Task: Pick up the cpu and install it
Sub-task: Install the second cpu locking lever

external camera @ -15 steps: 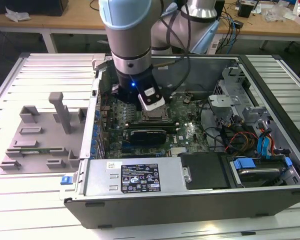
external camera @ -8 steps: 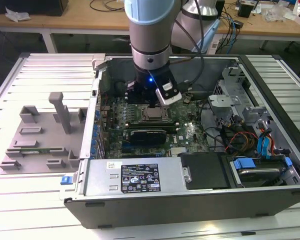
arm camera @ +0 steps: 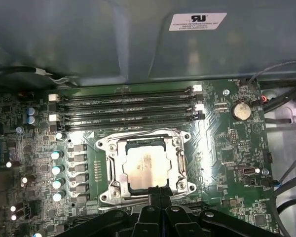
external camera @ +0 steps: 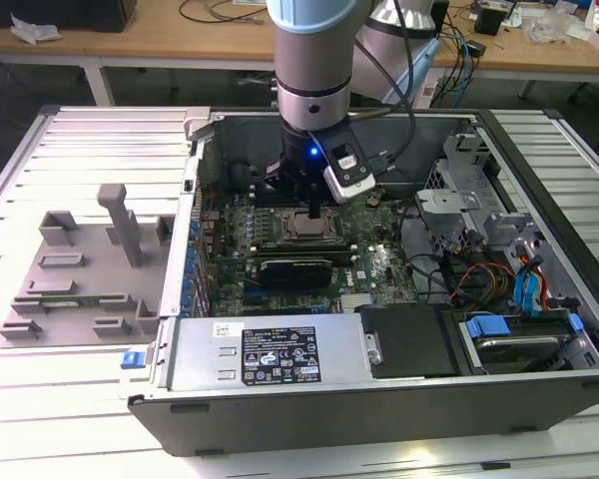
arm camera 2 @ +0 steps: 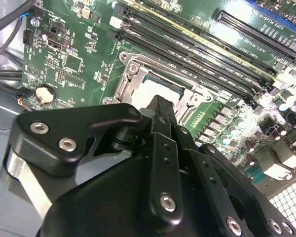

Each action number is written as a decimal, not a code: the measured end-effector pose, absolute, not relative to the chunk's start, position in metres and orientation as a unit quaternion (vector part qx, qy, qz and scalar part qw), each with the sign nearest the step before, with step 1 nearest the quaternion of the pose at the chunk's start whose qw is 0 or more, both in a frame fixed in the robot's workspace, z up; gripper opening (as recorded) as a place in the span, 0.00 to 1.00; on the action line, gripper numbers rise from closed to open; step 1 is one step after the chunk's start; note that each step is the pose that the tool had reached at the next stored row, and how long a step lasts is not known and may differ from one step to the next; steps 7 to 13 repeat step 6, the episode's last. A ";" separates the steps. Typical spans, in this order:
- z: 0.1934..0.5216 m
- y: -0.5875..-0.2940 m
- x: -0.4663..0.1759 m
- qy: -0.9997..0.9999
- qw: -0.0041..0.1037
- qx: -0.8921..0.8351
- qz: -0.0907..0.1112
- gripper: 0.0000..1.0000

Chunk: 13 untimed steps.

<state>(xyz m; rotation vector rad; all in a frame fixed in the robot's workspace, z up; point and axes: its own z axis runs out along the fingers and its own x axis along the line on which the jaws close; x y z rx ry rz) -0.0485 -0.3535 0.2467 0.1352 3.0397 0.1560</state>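
The cpu [arm camera: 147,168] is a silvery-grey square lying flat inside the metal-framed socket [arm camera: 111,165] on the green motherboard [arm camera: 222,148]; the socket frame is open around it. In the exterior view the cpu [external camera: 301,230] sits in the middle of the open computer case [external camera: 379,399], directly under the arm. My gripper [arm camera: 158,190] hovers just over the socket's edge, its black fingers pressed together to a narrow tip with nothing between them. The second wrist view shows that tip [arm camera 2: 160,102] right above the cpu's pale top [arm camera 2: 164,89].
Black memory slots [arm camera: 128,106] run beside the socket, and a coin battery [arm camera: 241,109] sits nearby. In the exterior view a grey fixture tray [external camera: 80,269] lies at the left, and drive bays with cables [external camera: 499,279] fill the case's right. A metal box [external camera: 270,354] lines the case front.
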 end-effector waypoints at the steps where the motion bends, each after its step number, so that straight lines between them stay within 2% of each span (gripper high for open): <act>1: 0.247 -0.353 -0.048 0.997 0.047 0.044 0.051 0.11; 13: 0.247 -0.354 -0.049 0.997 0.047 0.044 0.051 0.11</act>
